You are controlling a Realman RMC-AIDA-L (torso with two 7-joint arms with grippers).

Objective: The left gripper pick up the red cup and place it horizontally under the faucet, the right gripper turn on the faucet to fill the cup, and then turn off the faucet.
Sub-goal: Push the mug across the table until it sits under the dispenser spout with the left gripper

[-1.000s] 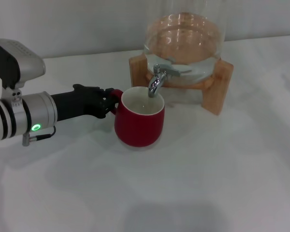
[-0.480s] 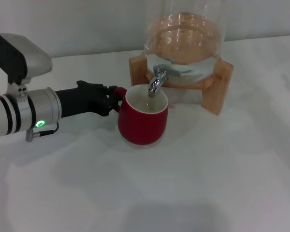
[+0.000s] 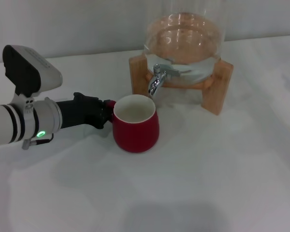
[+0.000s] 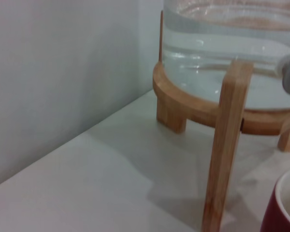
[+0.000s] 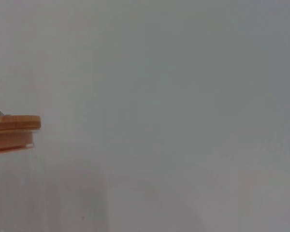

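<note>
The red cup (image 3: 135,126) stands upright with its white inside showing, just in front and left of the faucet (image 3: 157,80). The chrome spout ends by the cup's far right rim, not over the middle of the opening. My left gripper (image 3: 105,111) reaches in from the left and is shut on the cup's small red handle. In the left wrist view a slice of the cup's rim (image 4: 286,209) shows beside a wooden stand leg (image 4: 227,145). The right gripper is out of view.
The clear glass jar (image 3: 184,43) holds water and sits on a wooden stand (image 3: 217,89) at the back of the white table (image 3: 193,183). The right wrist view shows only a wooden lid edge (image 5: 13,130) and a grey wall.
My left gripper has drawn the cup to the left and a little toward me. The spout was over the cup's opening and now sits at its far right rim.
</note>
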